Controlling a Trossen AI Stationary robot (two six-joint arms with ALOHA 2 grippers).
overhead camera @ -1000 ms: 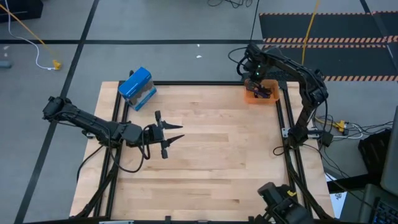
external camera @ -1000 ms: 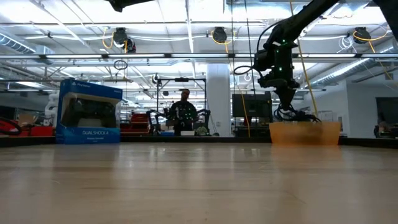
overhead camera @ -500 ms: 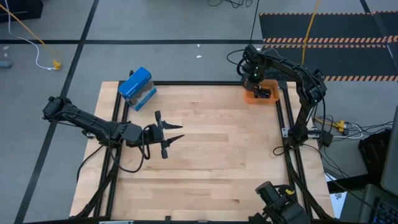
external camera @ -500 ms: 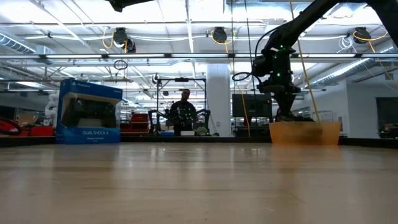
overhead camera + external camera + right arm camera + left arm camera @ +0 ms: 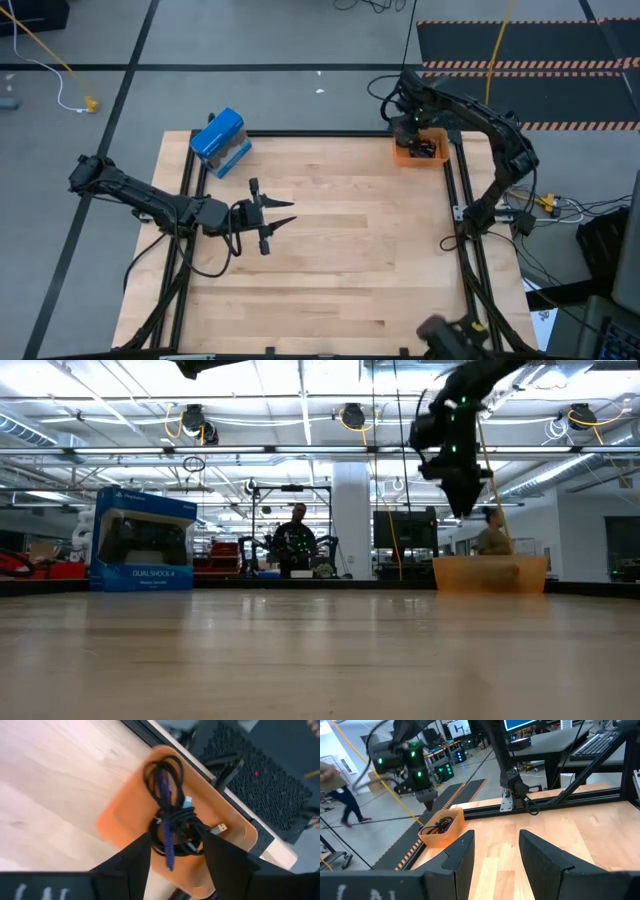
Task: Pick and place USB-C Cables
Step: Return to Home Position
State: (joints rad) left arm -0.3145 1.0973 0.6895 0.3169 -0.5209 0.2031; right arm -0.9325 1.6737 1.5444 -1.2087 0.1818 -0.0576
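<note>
My right gripper (image 5: 177, 840) hangs just above the orange bin (image 5: 112, 822) at the table's (image 5: 350, 260) far right corner, its 2 fingers spread and empty. The USB-C Cables (image 5: 172, 817) lie tangled inside it. My left gripper (image 5: 272, 218) hovers wide open over the table's left half.

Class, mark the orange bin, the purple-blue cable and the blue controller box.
orange bin (image 5: 117, 820): right wrist view, bare inner wall.
purple-blue cable (image 5: 163, 787): right wrist view, its straight middle stretch.
blue controller box (image 5: 143, 540): low view, front face.
</note>
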